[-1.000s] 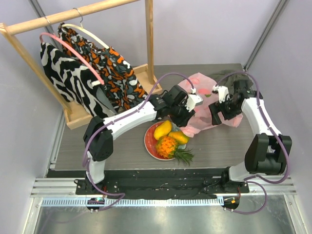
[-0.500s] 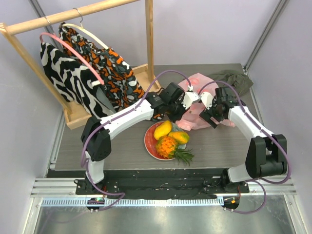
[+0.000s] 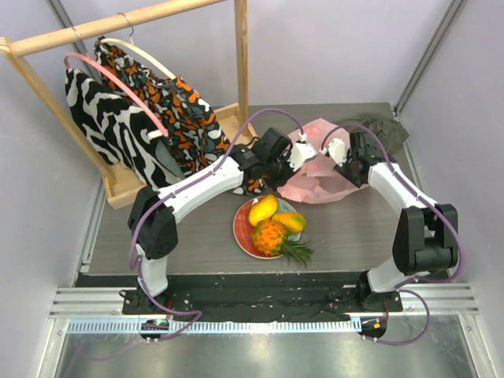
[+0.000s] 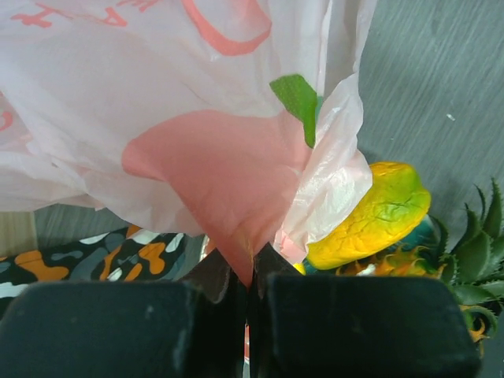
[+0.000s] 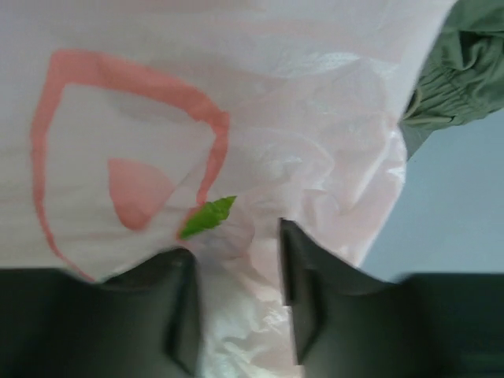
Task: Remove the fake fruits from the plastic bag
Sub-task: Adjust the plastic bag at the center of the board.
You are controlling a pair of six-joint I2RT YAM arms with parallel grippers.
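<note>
The pink plastic bag (image 3: 319,177) hangs between my two grippers, behind the plate. My left gripper (image 3: 298,155) is shut on a pinch of the plastic bag (image 4: 228,173), its jaws (image 4: 250,256) pressed together on the film. My right gripper (image 3: 337,153) is at the bag's right upper edge. In the right wrist view its jaws (image 5: 236,260) stand partly apart, with bag film (image 5: 236,157) bunched in the gap. On the plate lie a yellow mango (image 3: 262,209), a pineapple (image 3: 270,235) and another yellow-green fruit (image 3: 290,220). The yellow-green fruit (image 4: 370,216) shows under the bag's edge.
The red-rimmed plate (image 3: 239,228) sits near the table's front centre. An olive-green cloth (image 3: 383,126) lies at the back right, beside the bag. A wooden clothes rack (image 3: 142,118) with patterned garments fills the back left.
My right gripper has moved farther back over the bag and its jaws have narrowed. My left gripper has shut on the bag and drawn it back, away from the plate.
</note>
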